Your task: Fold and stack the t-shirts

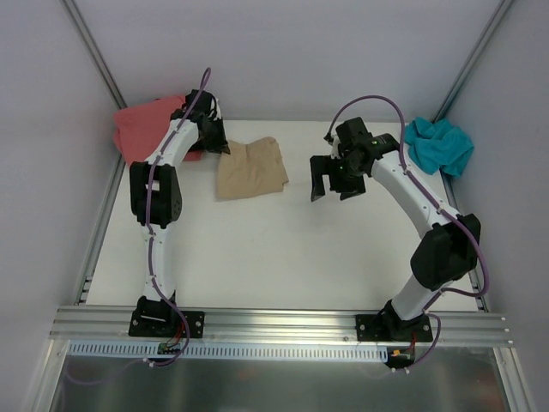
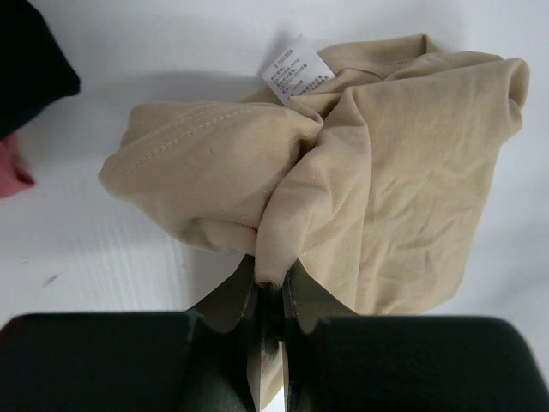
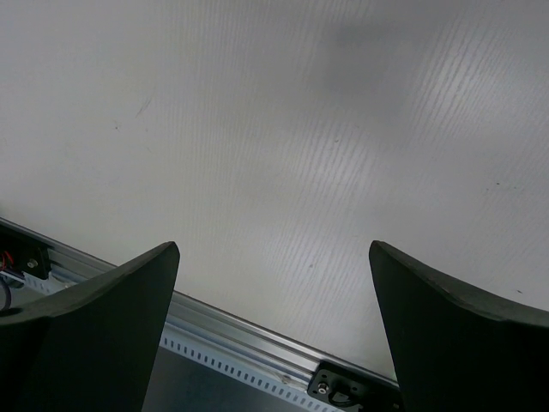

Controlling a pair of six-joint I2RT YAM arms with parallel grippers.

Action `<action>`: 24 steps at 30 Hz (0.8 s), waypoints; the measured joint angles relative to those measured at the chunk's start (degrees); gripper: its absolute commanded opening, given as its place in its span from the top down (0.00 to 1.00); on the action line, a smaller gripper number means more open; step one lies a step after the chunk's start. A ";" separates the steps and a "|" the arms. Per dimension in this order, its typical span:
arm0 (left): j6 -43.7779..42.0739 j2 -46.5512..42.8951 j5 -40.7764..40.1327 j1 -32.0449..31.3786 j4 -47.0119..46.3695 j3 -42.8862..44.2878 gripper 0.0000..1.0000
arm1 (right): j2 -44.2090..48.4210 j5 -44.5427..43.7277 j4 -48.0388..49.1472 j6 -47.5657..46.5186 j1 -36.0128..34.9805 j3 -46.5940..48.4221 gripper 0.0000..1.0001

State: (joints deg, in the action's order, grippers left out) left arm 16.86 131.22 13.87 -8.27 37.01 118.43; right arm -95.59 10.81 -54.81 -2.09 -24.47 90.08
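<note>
A tan t-shirt lies roughly folded on the white table at the back, left of centre. My left gripper is at its left edge, shut on a pinch of the tan cloth; a white label shows on the shirt's far side. A coral-pink t-shirt is heaped in the back left corner, partly under the left arm, with a bit of black cloth near it. A teal t-shirt is bunched at the back right. My right gripper hangs open above bare table, right of the tan shirt, holding nothing.
Grey walls and metal posts close in the table at the back and sides. An aluminium rail runs along the near edge with both arm bases bolted on it; it also shows in the right wrist view as the rail.
</note>
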 measured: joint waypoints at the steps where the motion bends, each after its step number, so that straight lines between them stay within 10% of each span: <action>1: -0.61 0.00 -0.90 0.02 0.37 0.35 1.00 | 0.02 0.09 0.07 0.02 0.11 -0.02 0.00; 24: -17.94 -2.64 -7.82 0.00 0.52 7.08 1.00 | 2.12 0.61 1.46 0.39 2.49 -1.84 0.01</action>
State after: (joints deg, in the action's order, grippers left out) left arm -1.08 128.57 6.04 -8.27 37.54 125.51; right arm -93.47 11.42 -53.34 -1.69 -21.98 88.25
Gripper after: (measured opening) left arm 0.060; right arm 0.993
